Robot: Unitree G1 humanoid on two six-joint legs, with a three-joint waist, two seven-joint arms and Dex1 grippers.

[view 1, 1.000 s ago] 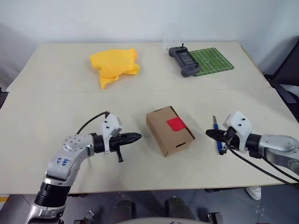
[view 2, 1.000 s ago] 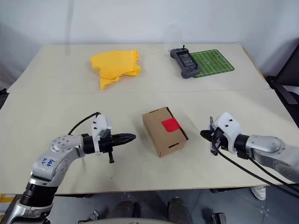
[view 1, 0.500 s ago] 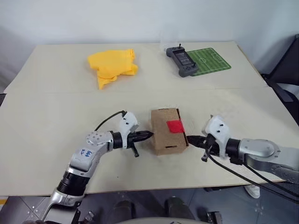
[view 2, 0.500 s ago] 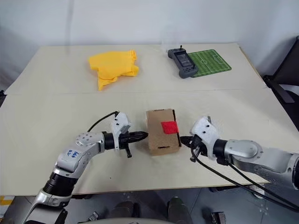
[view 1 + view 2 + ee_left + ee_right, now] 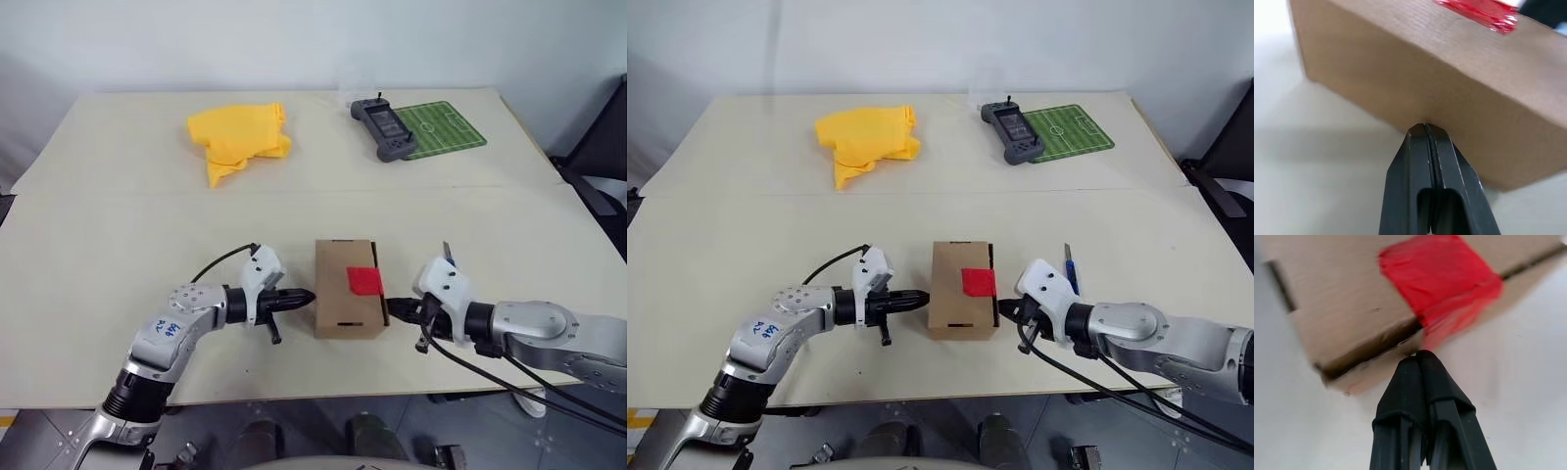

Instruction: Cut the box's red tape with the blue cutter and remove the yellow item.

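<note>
The brown cardboard box [image 5: 343, 305] lies near the table's front middle, lid shut. The red tape [image 5: 363, 281] wraps over its right edge. My left gripper [image 5: 308, 297] is shut, and its tip presses the box's left side, as the left wrist view shows [image 5: 1424, 128]. My right gripper [image 5: 393, 308] is shut too, with its tip against the box's right side just under the red tape [image 5: 1440, 276]. The blue cutter [image 5: 1071, 269] lies on the table behind my right wrist, partly hidden by it. The yellow item is in plain view.
A crumpled yellow cloth [image 5: 240, 137] lies at the back left. A grey handheld game console [image 5: 382, 127] rests beside a green football-pitch mat [image 5: 446, 125] at the back right. The table's front edge [image 5: 323, 399] runs just below both arms.
Both shut grippers have closed in on the box from either side. The box has turned square to the table edge. My right gripper has left the cutter behind.
</note>
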